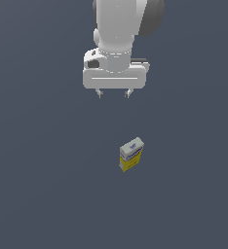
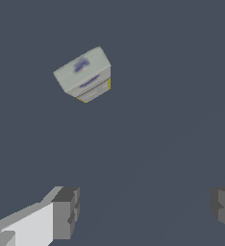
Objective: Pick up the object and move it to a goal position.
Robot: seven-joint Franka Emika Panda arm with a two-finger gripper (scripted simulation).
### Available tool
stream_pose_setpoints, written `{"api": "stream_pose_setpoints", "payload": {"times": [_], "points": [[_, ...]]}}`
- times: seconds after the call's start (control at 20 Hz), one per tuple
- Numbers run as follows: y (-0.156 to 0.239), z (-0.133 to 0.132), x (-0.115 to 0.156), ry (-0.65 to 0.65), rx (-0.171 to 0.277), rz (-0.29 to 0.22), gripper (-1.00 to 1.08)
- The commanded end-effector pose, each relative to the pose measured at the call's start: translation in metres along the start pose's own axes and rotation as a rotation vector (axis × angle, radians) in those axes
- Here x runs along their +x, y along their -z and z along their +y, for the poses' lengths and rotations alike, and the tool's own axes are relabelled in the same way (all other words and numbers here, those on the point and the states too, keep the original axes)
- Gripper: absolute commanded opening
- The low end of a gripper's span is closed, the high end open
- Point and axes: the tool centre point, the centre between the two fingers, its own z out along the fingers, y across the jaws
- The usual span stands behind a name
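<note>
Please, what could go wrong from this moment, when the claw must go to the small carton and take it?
1. The carton sits turned at an angle to the open claw, which is apart from it. Without rotating the wrist, the fingers might meet its corners and push it away.
2. The carton's long side is nearly as wide as the claw's opening, so a slightly off-centre descent may knock it over rather than straddle it.

No readable text anywhere. Small rectangular carton, yellow lower body with white-grey top (image 1: pixel 131 154), lower centre-right of the exterior frame, carries blue print, too blurred to read in either view.
</note>
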Motion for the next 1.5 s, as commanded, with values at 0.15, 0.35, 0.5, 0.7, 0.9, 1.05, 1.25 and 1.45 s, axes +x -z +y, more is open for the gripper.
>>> {"api": "stream_pose_setpoints", "payload": {"times": [0.15,0.35,0.5,0.7,0.9,1.05,1.25,1.45], "points": [[0.000,0.000,0.002,-0.003,-0.002,0.002,1.00],[0.001,0.002,0.007,-0.010,-0.009,0.011,1.00],[0.002,0.002,0.007,-0.007,-0.011,0.012,1.00],[0.001,0.002,0.008,-0.015,-0.010,0.012,1.00],[-0.001,0.000,0.012,-0.042,-0.009,0.012,1.00],[-0.003,-0.002,0.017,-0.075,-0.006,0.012,1.00],[-0.008,-0.005,0.026,-0.136,-0.002,0.012,1.00],[-0.014,-0.010,0.038,-0.217,0.002,0.012,1.00]]}}
